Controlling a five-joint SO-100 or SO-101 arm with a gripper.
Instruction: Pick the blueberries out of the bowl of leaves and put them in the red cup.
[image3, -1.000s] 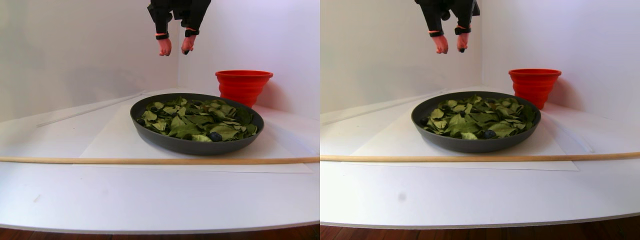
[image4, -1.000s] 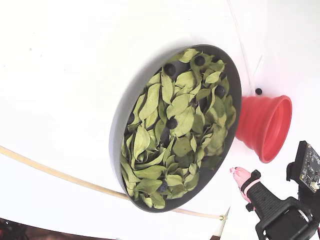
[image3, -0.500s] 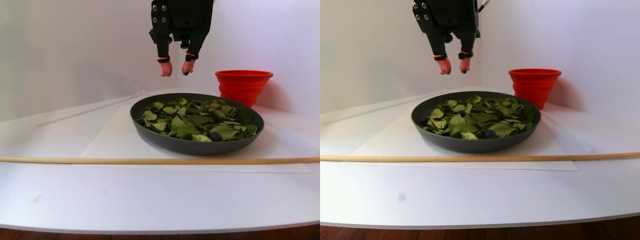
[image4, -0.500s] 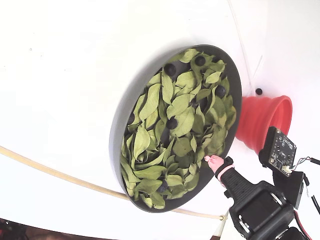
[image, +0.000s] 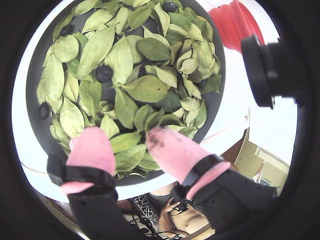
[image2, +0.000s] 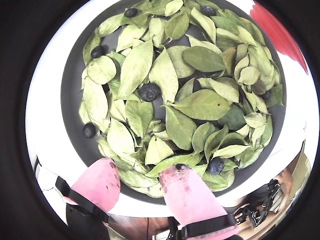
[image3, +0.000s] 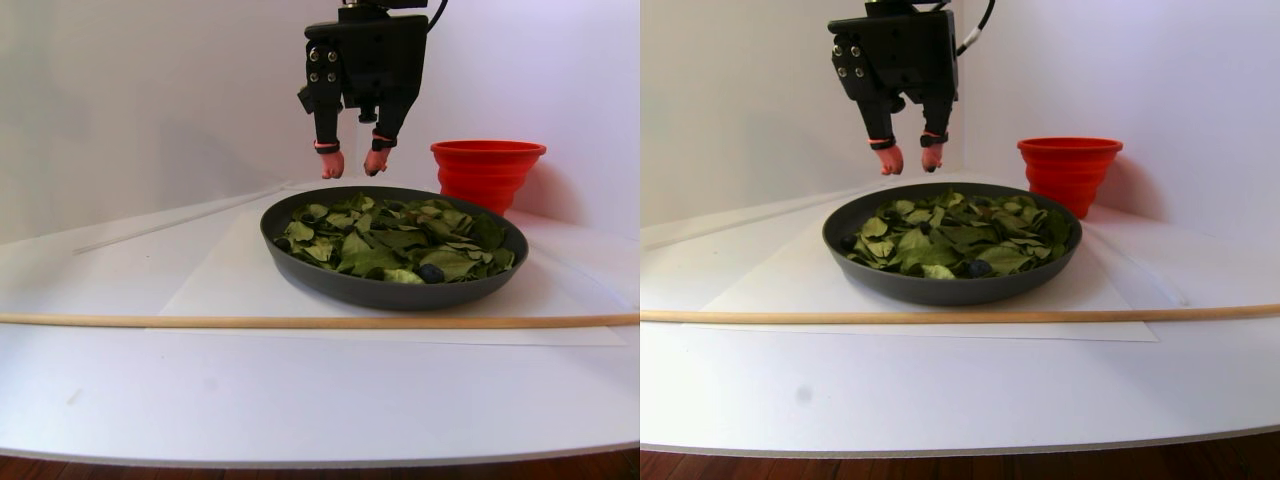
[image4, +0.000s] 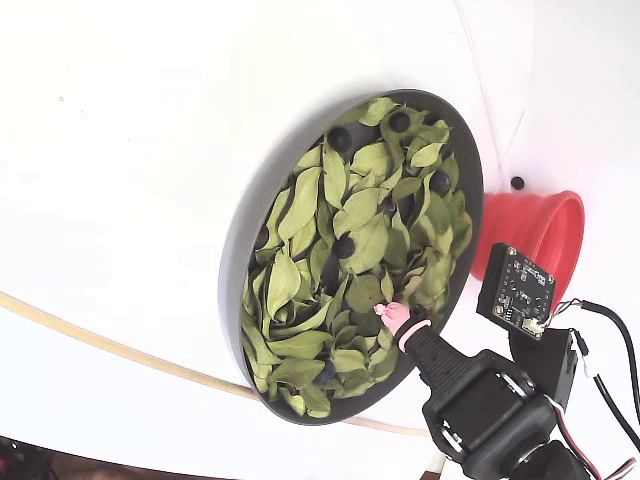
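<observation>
The hand (image3: 349, 163) has come down from high above to just over the bowl's (image3: 330, 283) far rim, pink fingers (image2: 100, 183) spread and empty, poised for the blueberries (image2: 149, 92) among the leaves (image2: 202, 104), the red cup (image3: 487, 172) waiting behind, to the right.

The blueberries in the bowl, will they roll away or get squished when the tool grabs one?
Probably a bit of both. The blueberries look small and round, so a nudge could send one rolling under the loose leaves. They also look soft, so a hard pinch might squash one. The tool has wide pink fingertips, which may press leaves too.
</observation>
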